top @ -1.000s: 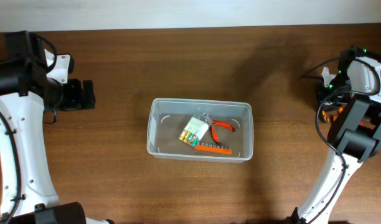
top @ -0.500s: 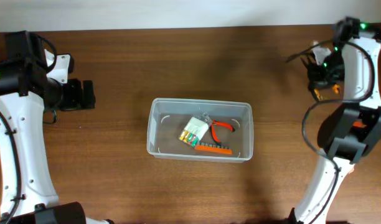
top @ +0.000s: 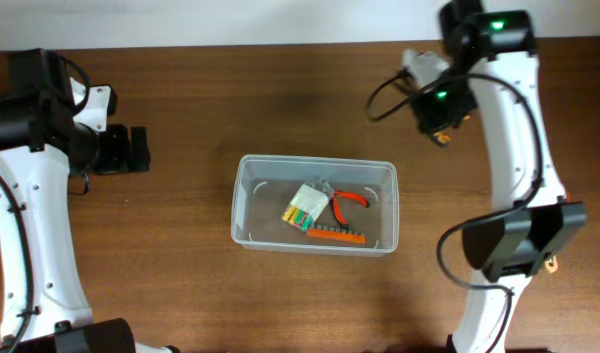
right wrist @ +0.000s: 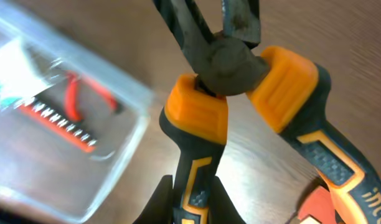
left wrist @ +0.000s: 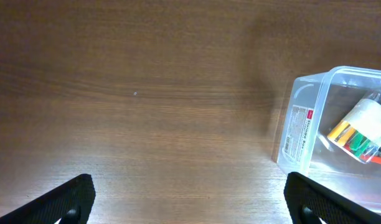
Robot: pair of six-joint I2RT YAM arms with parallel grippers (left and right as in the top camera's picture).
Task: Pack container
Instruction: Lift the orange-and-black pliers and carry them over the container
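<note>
brown wood table (top: 280, 108) fills every view, and the container (top: 243, 201) sits at its middle.

the right gripper (right wrist: 192, 198) is pressed together on what looks like one handle of the orange pliers (right wrist: 234, 74). their dark head points away from the wrist camera and the other handle hangs free to one side. from overhead, this gripper hangs past the container's far right corner, apart from the rim; how high it is i cannot tell.

inside the container lie a packet (top: 305, 206) near the middle, red pliers (top: 351, 199) just right of it, and a bit strip (top: 334, 234) along the near wall. the left end of the floor looks bare.

the step in hand seems to be carrying the orange pliers over the rim. to do it well, bring them nearer and leftward until they are over the bare floor. turn them along the container's length and lower them below the rim before letting go. the free handle could catch the wall, and so light a container would likely slide.

the left gripper (top: 133, 149) is well to the left. its fingers (left wrist: 72, 196) are spread with nothing between them, facing the container's left end.
</note>
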